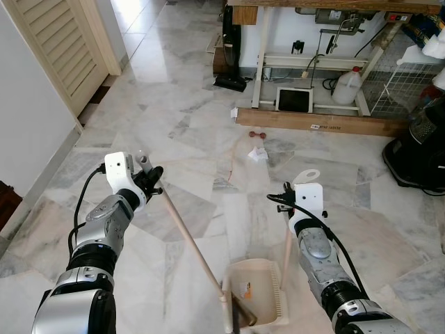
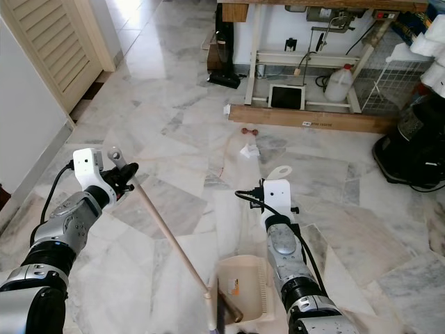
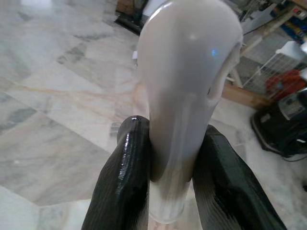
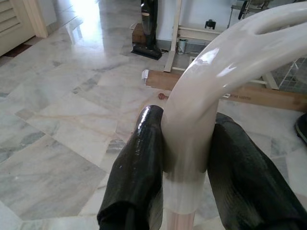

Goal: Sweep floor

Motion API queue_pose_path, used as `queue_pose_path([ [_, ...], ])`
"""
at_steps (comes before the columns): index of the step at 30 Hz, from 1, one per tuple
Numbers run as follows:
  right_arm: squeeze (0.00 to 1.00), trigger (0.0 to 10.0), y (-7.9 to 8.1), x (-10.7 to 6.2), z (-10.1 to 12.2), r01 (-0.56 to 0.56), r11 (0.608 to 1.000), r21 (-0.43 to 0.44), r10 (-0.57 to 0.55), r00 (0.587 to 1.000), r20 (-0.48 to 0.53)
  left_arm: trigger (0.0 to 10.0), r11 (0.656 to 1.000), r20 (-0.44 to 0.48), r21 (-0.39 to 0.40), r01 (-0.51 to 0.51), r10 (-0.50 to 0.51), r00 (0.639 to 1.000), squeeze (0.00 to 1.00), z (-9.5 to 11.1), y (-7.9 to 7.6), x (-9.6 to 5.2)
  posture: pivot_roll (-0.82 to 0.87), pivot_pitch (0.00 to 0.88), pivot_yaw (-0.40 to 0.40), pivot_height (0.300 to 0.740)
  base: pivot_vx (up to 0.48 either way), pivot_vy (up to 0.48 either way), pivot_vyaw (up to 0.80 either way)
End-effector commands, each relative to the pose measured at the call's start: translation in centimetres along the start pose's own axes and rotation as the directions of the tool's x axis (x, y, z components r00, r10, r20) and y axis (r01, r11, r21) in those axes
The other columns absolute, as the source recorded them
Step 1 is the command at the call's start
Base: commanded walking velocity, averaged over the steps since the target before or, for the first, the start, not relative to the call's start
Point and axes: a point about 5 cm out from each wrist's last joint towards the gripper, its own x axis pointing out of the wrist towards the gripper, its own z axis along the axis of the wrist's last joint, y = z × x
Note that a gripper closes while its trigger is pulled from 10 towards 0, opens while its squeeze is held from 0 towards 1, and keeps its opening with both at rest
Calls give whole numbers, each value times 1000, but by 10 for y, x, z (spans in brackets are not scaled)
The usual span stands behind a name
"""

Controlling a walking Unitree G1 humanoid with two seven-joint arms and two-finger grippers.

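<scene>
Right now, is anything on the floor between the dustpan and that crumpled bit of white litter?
Nothing visible. Bare marble floor lies between the dustpan and the white litter. A small red item lies just beyond the litter.

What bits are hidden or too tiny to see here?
- Broom bristles: cut off by the bottom edge, left eye view.
- Small white crumpled scrap and small red item on the marble floor: too small to identify.
- Beige plastic dustpan: its left edge is partly blocked by the broom head.

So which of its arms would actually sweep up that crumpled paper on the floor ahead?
Probably the left: its left gripper clamps the broom handle, while the right gripper only steadies the dustpan, short of the paper.
</scene>
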Motion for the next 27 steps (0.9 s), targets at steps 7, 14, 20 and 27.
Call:
queue_pose_path([
  [7,0,10000,5,2,2,-8,1000,30,8,1000,-3,10000,996,27,-56,70,-69,997,0,7,-10,3,99,132,32,740,0,0,0],
  [14,0,10000,3,3,4,10,996,84,-10,1000,3,10000,996,71,-26,80,-78,994,0,18,-12,3,103,123,35,740,0,0,0],
  [20,0,10000,0,5,7,23,992,124,-24,1000,9,10000,991,131,65,114,-121,984,0,42,-18,0,109,112,35,740,0,0,0],
  [27,0,10000,2,5,7,17,989,144,-19,1000,7,10000,973,155,146,181,-203,967,0,64,-28,-8,123,101,34,740,0,0,0],
])
